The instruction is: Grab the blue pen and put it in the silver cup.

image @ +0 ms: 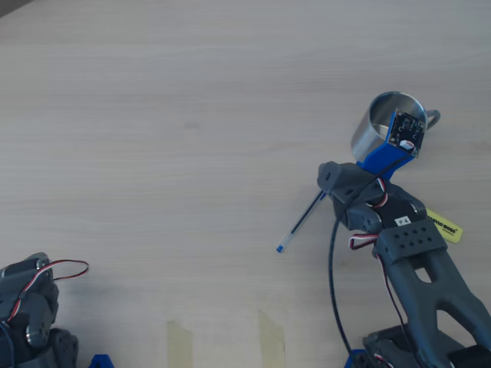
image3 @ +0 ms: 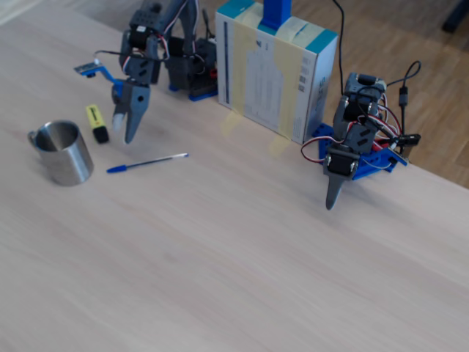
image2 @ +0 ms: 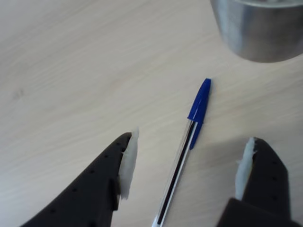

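The blue pen (image2: 177, 165) lies flat on the wooden table, its blue cap (image2: 200, 101) pointing toward the silver cup (image2: 258, 28). In the overhead view the blue pen (image: 301, 222) runs diagonally out from under the arm, left of and below the silver cup (image: 383, 126). My gripper (image2: 192, 137) is open and hangs above the pen, with one white-padded finger (image2: 128, 163) on each side of the barrel and nothing held. In the fixed view the gripper (image3: 124, 130) points down just behind the pen (image3: 146, 163), right of the cup (image3: 62, 154).
A yellow highlighter (image3: 97, 123) with a black cap lies behind the cup, by the arm. A second arm (image3: 344, 161) stands at the right, and a tall box (image3: 275, 66) stands at the back. Tape patches (image: 180, 341) mark the near edge in the overhead view.
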`<state>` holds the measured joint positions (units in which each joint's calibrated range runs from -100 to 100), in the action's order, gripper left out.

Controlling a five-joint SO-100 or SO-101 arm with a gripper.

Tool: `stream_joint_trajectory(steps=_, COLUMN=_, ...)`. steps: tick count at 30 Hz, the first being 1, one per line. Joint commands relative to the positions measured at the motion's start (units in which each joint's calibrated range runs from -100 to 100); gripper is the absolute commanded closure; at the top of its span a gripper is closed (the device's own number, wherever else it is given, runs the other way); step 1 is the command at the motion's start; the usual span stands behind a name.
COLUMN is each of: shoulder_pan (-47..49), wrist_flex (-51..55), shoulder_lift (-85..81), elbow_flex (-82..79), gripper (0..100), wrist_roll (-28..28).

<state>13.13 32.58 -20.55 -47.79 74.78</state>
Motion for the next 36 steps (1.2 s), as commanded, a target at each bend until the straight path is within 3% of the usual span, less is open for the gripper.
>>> stream_joint_trajectory(steps=1, shoulder_pan=-1.7, wrist_flex=-2.6, shoulder_lift=2.2, elbow_flex=3.2, gripper=67, wrist_roll=-0.3)
stream_joint_trajectory(steps=18, shoulder_pan=-4.5, wrist_flex=-6.6, shoulder_lift=14.5, elbow_flex=2.5, gripper=67, wrist_roll=-0.3)
stream_joint_trajectory(steps=36, shoulder_pan=0.0, wrist_flex=-9.5, shoulder_lift=21.7, elbow_flex=2.7, gripper=67, wrist_roll=-0.2)
